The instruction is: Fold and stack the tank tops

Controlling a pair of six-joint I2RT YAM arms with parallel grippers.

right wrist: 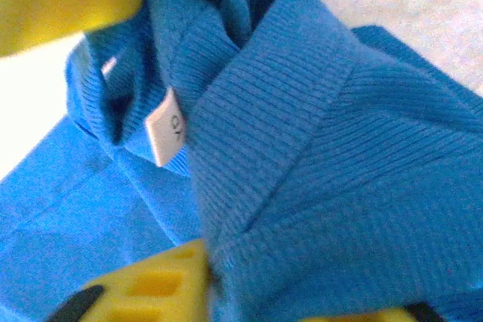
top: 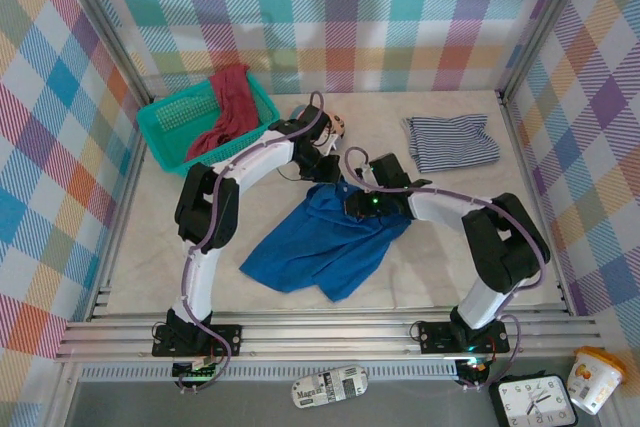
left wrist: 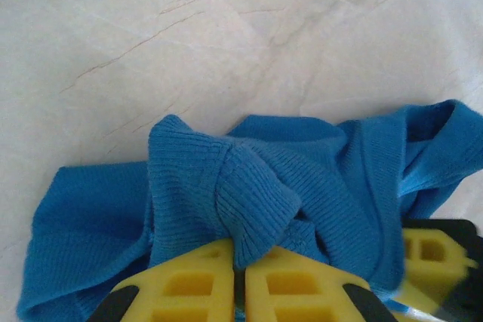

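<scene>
The white tag (right wrist: 164, 127) on the blue tank top (right wrist: 339, 148) is unreadable.

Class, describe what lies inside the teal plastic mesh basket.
A dark red cloth tank top lies in the basket, draped over its far rim; anything beneath it is hidden.

You've got: blue tank top (left wrist: 317, 179) – ribbed knit cloth, matt | table (left wrist: 226, 35) – pale, matt, faintly creased | your left tool (left wrist: 240, 265) – smooth yellow plastic | basket (top: 185, 112) – teal plastic mesh | frame rails (top: 330, 327) – dull metal
</scene>
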